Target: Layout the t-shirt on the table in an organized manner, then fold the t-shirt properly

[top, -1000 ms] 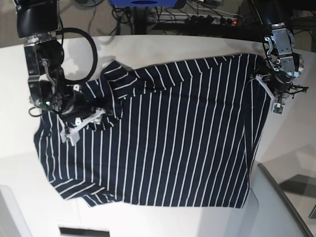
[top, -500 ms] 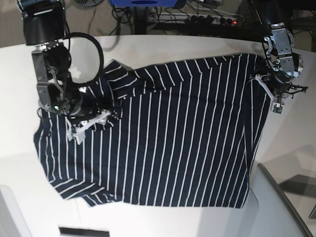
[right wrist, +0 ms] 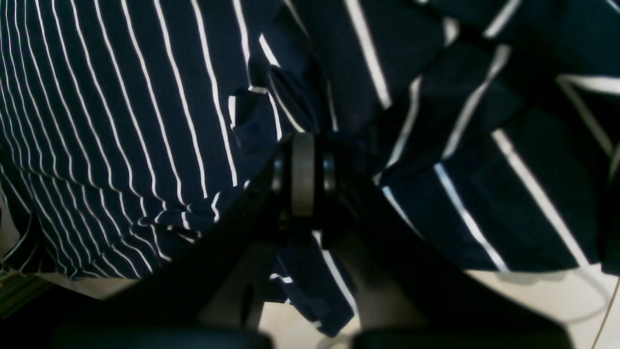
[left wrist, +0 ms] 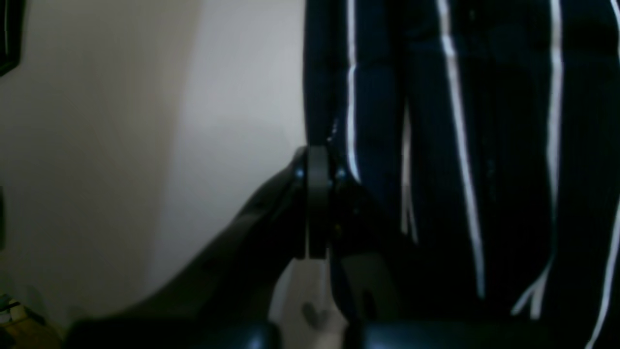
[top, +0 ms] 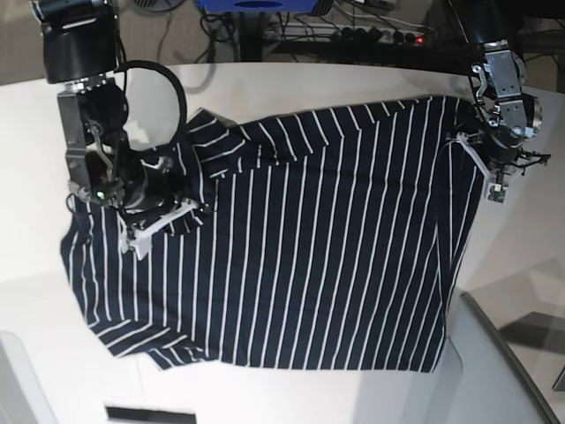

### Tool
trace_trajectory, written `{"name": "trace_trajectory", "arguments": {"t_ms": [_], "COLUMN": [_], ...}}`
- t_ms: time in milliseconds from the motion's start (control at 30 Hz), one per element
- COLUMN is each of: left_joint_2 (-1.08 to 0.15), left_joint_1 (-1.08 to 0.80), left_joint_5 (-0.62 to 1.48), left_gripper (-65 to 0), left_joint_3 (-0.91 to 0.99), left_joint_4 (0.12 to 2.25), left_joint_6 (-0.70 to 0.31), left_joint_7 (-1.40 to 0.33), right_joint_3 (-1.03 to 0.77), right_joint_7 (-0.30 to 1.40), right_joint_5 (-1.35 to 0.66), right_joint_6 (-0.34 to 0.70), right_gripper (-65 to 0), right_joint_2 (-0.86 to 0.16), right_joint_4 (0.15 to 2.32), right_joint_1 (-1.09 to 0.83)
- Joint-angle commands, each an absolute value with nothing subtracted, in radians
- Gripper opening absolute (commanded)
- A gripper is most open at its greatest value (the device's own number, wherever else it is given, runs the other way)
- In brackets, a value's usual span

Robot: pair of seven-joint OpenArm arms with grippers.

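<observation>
The dark striped t-shirt [top: 309,238] lies spread over the white table [top: 265,84], with rumpled folds near its upper left. My right gripper [top: 163,221] sits on that rumpled part. In the right wrist view the gripper [right wrist: 302,145] has its fingers together, shut on bunched t-shirt [right wrist: 121,121] fabric. At the shirt's upper right edge my left gripper [top: 475,157] is shut. The left wrist view shows this gripper [left wrist: 317,165] pinching the t-shirt [left wrist: 484,121] edge, beside bare table [left wrist: 145,121].
Cables and a power strip [top: 380,35] lie on the floor beyond the far edge of the table. A grey panel [top: 499,371] stands at the lower right. The table's curved edge runs along the top left.
My right gripper has shut on the rumpled fabric and shifted slightly right. The left arm and the shirt's right edge have not moved.
</observation>
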State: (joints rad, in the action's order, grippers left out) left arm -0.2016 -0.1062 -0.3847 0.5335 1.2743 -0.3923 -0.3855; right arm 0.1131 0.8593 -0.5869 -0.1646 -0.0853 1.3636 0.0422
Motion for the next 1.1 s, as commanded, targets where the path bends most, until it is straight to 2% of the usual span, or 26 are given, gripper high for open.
{"name": "trace_trajectory", "arguments": {"t_ms": [0, 133, 300, 433, 600, 767, 1067], "left_joint_2": [-0.219, -0.217, -0.214, -0.214, -0.213, -0.209, -0.157], "left_joint_1": [-0.099, -0.099, -0.099, -0.099, -0.099, -0.099, -0.082], "left_joint_5": [-0.381, -0.381, -0.381, -0.381, -0.381, -0.381, -0.381], "left_gripper": [-65.0, -65.0, -65.0, -65.0, -65.0, -65.0, -65.0], "left_joint_3": [0.538, 0.538, 0.538, 0.538, 0.529, 0.529, 0.527], "left_joint_4": [1.291, 1.296, 1.297, 1.293, 1.297, 1.299, 1.316], "left_joint_6": [-0.383, -0.383, -0.383, -0.383, -0.383, -0.383, -0.383], "left_joint_7": [-0.374, -0.374, -0.374, -0.374, -0.374, -0.374, -0.374], "right_joint_3": [0.11, 0.105, -0.093, -0.22, -0.306, -0.395, -0.415], "right_joint_7": [0.863, 0.886, 1.043, 1.05, 1.049, 1.047, 1.063], "right_joint_5": [-0.599, -0.599, -0.598, -0.598, -0.599, -0.599, -0.601], "right_joint_6": [-0.157, -0.159, -0.16, -0.159, -0.159, -0.159, -0.159], "right_gripper": [-64.4, -64.7, -64.5, -64.5, -64.5, -64.5, -63.9], "right_joint_2": [-0.088, -0.096, -0.087, -0.088, -0.084, -0.008, 0.068], "right_joint_4": [1.414, 1.575, 1.787, 1.894, 1.896, 1.9, 1.896], "right_joint_1": [0.042, -0.03, -0.177, -0.325, -0.426, -0.489, -0.513]}}
